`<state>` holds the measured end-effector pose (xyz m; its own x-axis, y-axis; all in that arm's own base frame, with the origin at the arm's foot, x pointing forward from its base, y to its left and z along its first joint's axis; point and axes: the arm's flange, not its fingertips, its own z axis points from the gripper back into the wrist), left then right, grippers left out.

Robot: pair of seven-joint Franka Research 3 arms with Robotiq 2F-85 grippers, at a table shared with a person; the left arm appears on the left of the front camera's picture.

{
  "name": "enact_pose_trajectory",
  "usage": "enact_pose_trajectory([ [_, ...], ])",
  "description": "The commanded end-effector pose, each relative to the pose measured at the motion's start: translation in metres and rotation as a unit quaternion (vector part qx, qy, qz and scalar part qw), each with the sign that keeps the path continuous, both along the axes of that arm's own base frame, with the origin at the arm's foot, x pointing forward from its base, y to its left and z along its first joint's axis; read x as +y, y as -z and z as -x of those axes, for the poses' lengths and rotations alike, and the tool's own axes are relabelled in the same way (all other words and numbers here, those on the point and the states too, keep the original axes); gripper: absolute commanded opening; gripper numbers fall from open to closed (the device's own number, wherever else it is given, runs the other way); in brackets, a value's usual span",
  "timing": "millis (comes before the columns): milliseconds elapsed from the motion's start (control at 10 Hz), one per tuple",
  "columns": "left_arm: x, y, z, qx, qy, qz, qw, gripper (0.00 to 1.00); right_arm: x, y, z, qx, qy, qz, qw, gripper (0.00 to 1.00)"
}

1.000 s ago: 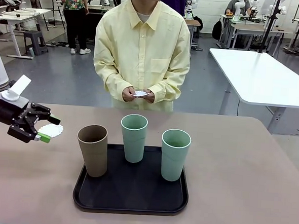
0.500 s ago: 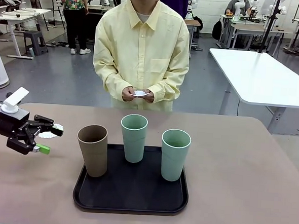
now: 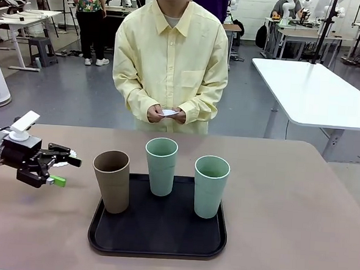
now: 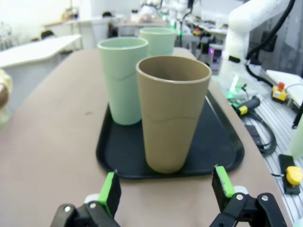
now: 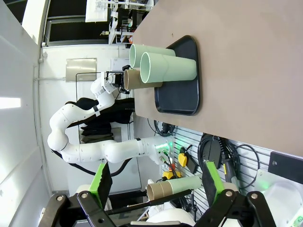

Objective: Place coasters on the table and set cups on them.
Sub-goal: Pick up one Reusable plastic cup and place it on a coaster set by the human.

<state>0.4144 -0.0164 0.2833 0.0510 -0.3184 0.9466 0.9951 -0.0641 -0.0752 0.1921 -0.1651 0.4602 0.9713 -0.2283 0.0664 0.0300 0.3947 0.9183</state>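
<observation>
While L claw (image 3: 66, 171) and R claw (image 5: 156, 178) stand spread, empty, brown cup (image 3: 111, 181) sits on tray (image 3: 155, 239) at near edge of table (image 3: 298, 203). Judged light, stiff, slick; grip mid-wall, below rim.

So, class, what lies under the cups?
The tan cup and both green cups stand on the black tray, which lies on the table. Around their bases the tray is bare; directly beneath is hidden.
</observation>
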Motion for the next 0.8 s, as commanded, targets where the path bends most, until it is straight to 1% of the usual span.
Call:
enact_pose_trajectory([
  [0, -0.017, 0.006, -0.009, -0.011, 0.004, 0.010, 1.000, 1.00, -0.002, 0.000, -0.001, -0.010, -0.002, -0.005, 1.000, 1.00],
  [700, -0.057, 0.018, -0.026, -0.011, 0.012, 0.010, 1.000, 1.00, -0.002, 0.000, -0.001, -0.010, -0.002, -0.005, 1.000, 1.00],
])
